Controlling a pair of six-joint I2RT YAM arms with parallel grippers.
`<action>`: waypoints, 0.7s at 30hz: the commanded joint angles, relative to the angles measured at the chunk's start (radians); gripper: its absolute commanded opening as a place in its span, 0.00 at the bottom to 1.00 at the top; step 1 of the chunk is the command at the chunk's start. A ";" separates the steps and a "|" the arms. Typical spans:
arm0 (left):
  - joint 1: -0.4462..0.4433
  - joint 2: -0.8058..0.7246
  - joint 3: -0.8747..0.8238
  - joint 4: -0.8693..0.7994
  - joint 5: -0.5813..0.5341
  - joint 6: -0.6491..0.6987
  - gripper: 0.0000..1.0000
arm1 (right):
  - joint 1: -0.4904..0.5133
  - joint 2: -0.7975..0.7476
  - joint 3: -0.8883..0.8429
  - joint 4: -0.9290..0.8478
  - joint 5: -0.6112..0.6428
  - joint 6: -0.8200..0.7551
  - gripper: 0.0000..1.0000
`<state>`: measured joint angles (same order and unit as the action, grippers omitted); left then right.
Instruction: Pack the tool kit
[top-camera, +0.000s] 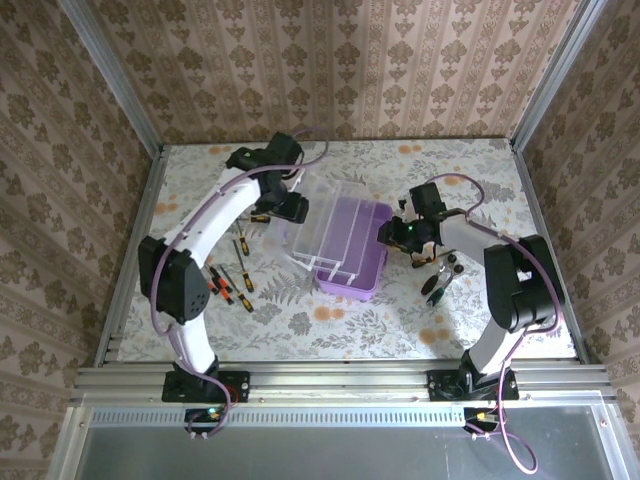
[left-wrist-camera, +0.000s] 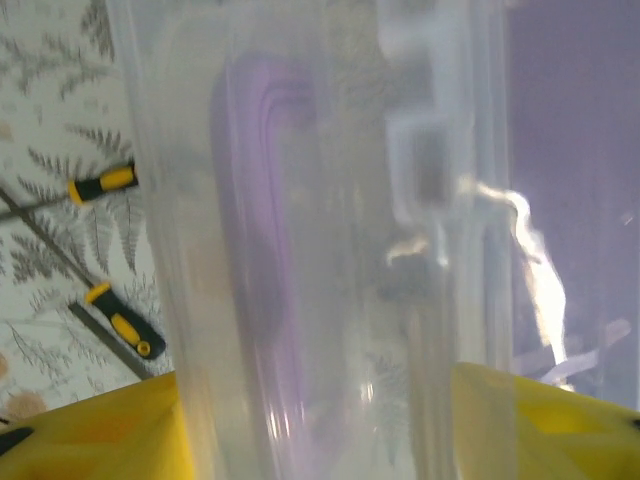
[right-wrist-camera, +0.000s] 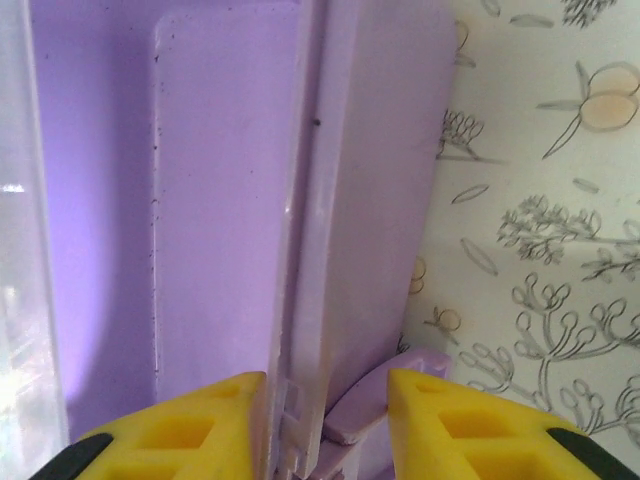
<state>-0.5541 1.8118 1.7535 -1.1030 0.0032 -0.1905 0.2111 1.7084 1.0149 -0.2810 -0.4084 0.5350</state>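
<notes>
1. Open purple box at centre of top view, clear lid raised on its left.
2. Left pincer clamps the clear lid.
3. Right pincer clamps the box's right wall.
4. Screwdrivers lie on the surface, left of the box.

You'll find no readable text, label, brand, number or sign on the purple box, its clear lid, the screwdrivers or the patterned tabletop.

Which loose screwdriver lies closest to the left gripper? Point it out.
The screwdriver right beside the left gripper, next to the clear lid; the other screwdrivers lie farther toward the near edge, along the left arm.
</notes>
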 joint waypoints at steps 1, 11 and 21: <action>0.017 -0.101 -0.109 0.089 0.115 -0.043 0.64 | -0.009 0.038 0.039 -0.083 0.069 -0.058 0.37; 0.087 -0.325 -0.593 0.474 0.290 -0.243 0.66 | -0.027 0.051 0.051 -0.098 0.056 -0.077 0.38; 0.173 -0.410 -0.806 0.653 0.314 -0.341 0.71 | -0.028 0.051 0.021 -0.081 0.016 -0.075 0.38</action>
<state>-0.3794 1.4307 0.9638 -0.5396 0.2794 -0.4816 0.1837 1.7462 1.0557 -0.3416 -0.3691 0.4702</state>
